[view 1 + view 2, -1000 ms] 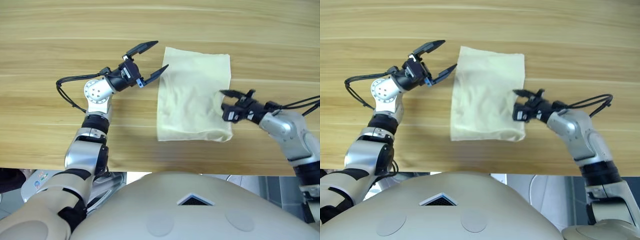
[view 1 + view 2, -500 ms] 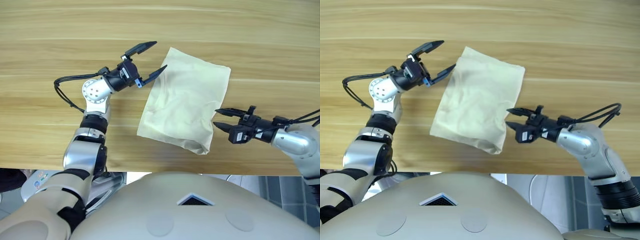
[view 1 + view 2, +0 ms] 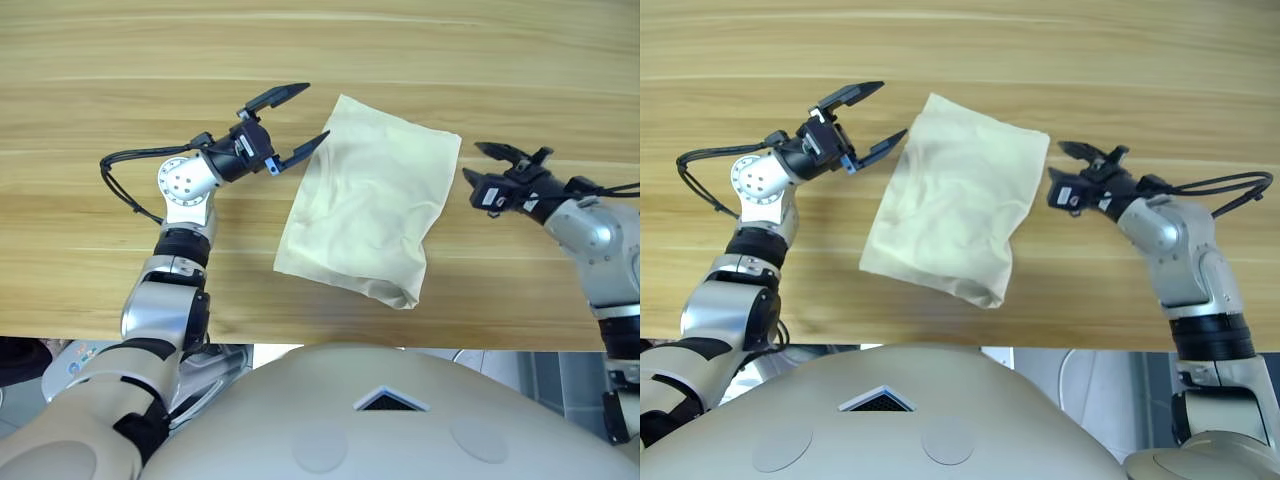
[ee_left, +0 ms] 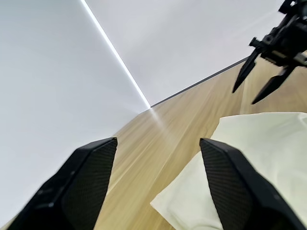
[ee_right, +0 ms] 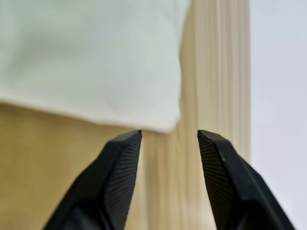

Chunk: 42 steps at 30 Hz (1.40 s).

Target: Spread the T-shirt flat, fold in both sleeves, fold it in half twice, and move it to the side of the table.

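Observation:
The pale yellow T-shirt lies folded into a rectangle on the wooden table, skewed so its near end points toward my left. My left gripper hovers open at the shirt's far left corner, holding nothing. In the left wrist view its fingers frame the shirt's corner. My right gripper stands open just right of the shirt's far right corner, apart from the cloth. The right wrist view has the shirt's edge beyond the open fingers.
The table's near edge runs just below the shirt's near corner. Bare wood stretches on the far side, to the left and to the right of the shirt. Cables trail from both wrists.
The right gripper swung the shirt's near end leftward, then moved away up to the far right corner. The left arm barely shifted.

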Available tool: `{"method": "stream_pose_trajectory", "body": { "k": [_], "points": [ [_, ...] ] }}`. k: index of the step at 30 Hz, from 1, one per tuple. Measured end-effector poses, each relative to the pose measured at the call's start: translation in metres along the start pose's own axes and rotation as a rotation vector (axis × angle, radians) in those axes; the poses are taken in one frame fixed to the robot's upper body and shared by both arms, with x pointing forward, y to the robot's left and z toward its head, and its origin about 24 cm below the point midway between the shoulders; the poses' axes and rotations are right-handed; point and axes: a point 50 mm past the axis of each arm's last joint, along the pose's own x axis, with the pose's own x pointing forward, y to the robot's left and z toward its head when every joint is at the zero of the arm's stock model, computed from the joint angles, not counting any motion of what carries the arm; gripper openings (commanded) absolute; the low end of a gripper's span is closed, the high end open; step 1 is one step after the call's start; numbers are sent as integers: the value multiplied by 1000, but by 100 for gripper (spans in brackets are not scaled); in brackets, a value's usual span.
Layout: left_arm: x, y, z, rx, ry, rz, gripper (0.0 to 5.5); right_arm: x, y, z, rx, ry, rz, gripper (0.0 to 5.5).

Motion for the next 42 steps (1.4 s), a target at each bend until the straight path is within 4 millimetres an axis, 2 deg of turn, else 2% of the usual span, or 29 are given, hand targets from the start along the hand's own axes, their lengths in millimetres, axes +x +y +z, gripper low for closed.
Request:
{"method": "stream_pose_trajectory", "body": {
  "k": [3, 8, 23, 32, 35, 38, 42],
  "points": [
    [1, -1, 0, -2, -3, 1, 319, 10, 3, -4, 19, 26, -5, 215],
    [1, -1, 0, -4, -2, 6, 319, 29, 18, 3, 15, 19, 33, 215],
    [1, -3, -2, -15, 2, 9, 319, 77, 13, 50, -17, -133, 24, 215],
    [2, -4, -2, -19, 2, 1, 319, 87, 10, 55, -1, -163, 25, 215],
    [1, -4, -2, -7, 11, -14, 319, 78, 5, 40, 0, -115, 7, 215],
    [-10, 4, -2, 49, 62, -49, 366, 61, -12, 8, -2, 4, -54, 215],
    [-30, 28, 3, 152, 158, -101, 409, 31, -20, -30, 30, 115, -86, 215]
  ]
}}
